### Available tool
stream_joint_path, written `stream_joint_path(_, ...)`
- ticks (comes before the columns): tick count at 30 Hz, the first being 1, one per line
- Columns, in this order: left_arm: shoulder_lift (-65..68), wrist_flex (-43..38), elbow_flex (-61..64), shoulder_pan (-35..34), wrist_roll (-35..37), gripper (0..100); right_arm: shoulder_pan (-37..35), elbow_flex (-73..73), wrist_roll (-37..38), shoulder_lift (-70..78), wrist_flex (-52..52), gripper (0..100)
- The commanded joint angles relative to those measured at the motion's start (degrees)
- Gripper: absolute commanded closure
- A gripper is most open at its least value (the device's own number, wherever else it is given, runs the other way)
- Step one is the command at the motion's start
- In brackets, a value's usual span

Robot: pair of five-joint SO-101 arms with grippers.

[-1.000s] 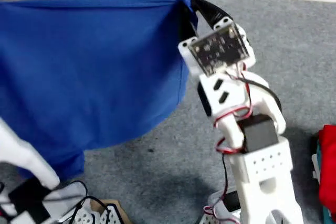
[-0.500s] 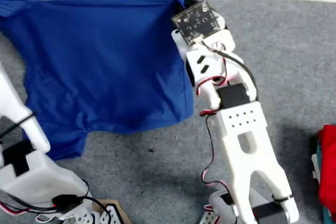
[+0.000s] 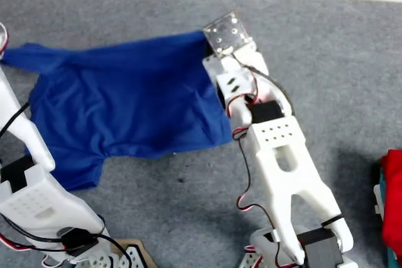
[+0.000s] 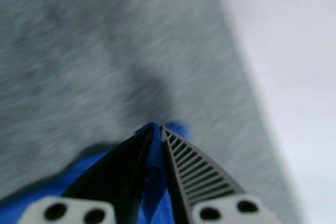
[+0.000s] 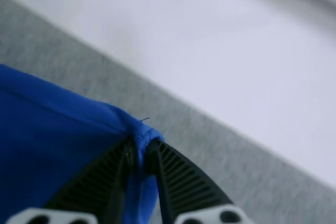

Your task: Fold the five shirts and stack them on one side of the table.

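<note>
Plain blue shirt on grey table, white arms, red cloth

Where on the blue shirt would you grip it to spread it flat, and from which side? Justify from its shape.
The blue shirt is probably best pinched at its two far corners, from the near side: its far edge runs stretched between them, and each corner bunches into a thin ridge that shut jaws hold, as both wrist views show.

White plastic shells on left arm and right arm, black servos between; red and black cables loop past a bare circuit board; ribbed black fingers.
</note>
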Motion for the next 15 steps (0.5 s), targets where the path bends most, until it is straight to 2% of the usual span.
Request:
stream_joint_path(1,-0.7,11.3,-1.3,0.1,-7.0,99,-2.2,-0.5,-0.9,-0.7,5.5,99.1)
stream_joint_path(6,-1.3,19.3,3.7,0.1,-15.8,99,-3.1,-0.4,-1.0,-0.7,11.7,99.1)
stream_joint_path(15,-1.5,20.6,15.9,-1.4,-23.5,99,-3.2,1.5,-1.0,-0.7,18.9,99.1)
